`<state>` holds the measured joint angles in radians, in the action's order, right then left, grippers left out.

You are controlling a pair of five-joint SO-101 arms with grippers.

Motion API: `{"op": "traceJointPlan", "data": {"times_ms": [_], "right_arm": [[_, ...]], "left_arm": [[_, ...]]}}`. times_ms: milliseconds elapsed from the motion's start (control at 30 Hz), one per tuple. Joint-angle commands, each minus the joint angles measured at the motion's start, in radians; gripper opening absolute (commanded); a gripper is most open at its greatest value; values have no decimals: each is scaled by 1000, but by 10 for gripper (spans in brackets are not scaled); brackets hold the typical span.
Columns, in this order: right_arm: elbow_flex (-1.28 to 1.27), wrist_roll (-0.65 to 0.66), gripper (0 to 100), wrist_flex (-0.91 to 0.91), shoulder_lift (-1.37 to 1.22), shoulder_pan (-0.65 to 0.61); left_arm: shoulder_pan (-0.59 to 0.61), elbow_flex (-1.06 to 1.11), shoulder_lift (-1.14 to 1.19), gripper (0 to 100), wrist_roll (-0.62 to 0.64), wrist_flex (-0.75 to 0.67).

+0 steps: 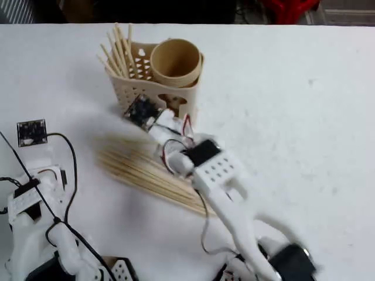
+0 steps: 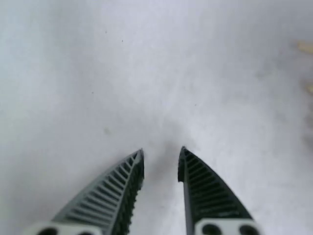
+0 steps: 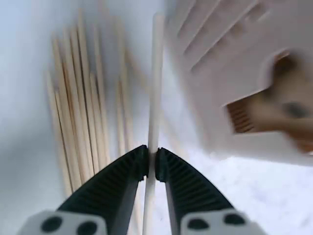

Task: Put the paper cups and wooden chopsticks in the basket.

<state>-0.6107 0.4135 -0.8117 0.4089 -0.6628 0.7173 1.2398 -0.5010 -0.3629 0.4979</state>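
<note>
Wooden and pale, a single chopstick (image 3: pixel 155 73) is pinched between the jaws of the right gripper (image 3: pixel 151 159), which are pressed together on it. The stick runs straight on past the jaw tips and also back between the two fingers.

Ahead of those jaws and just to one side of the held stick stands the cream plastic basket (image 1: pixel 155 88), its slotted wall close to the stick. Whether the two touch cannot be told. On the other side of the jaws a loose pile (image 1: pixel 146 172) of chopsticks lies flat on the white table (image 1: pixel 304 105), the sticks side by side and roughly parallel.

From above, the right arm (image 1: pixel 228 187) stretches from the table's near edge across that pile, with its wrist at the basket's front wall. Inside the basket sit stacked brown paper cups (image 1: pixel 176 61), upright and open end up. Beside them a bundle (image 1: pixel 120 50) of chopsticks stands tilted in one corner, its ends fanning out above the rim.

The left gripper (image 2: pixel 161 156) hangs over bare table with its jaws spread, a clear gap between the ribbed fingers and nothing in it. Two stick ends (image 2: pixel 305 47) show well off to one side of those jaws. The left arm (image 1: pixel 35 199) stands at the near corner of the table, well apart from the basket.
</note>
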Motion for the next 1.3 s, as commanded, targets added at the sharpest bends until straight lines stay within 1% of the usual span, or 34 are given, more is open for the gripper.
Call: {"op": "traceJointPlan", "data": {"times_ms": [0,100,200,400,600,733,967,1200,1267], "right_arm": [[20,-61,16,2,237,-21],[106,-92,16,8,361,-73],[239,-94,16,99,357,-96],[474,-173,17,283,119,-96],[683,-172,18,473,-177,-58],[824,-181,18,519,-288,-21],[898,-183,18,630,-441,-7],[895,-183,19,627,-506,-5],[895,-183,51,627,-506,-2]], "left_arm": [[-15,-5,-1,132,8,-21],[-15,-5,-1,132,8,-21],[-15,-5,-1,132,8,-21],[-15,-5,-1,132,8,-21],[-15,-5,-1,132,8,-21],[-15,-5,-1,132,8,-21],[-15,-5,-1,132,8,-23],[-15,-5,-1,132,8,-23],[-15,-5,-1,132,8,-23]]}}
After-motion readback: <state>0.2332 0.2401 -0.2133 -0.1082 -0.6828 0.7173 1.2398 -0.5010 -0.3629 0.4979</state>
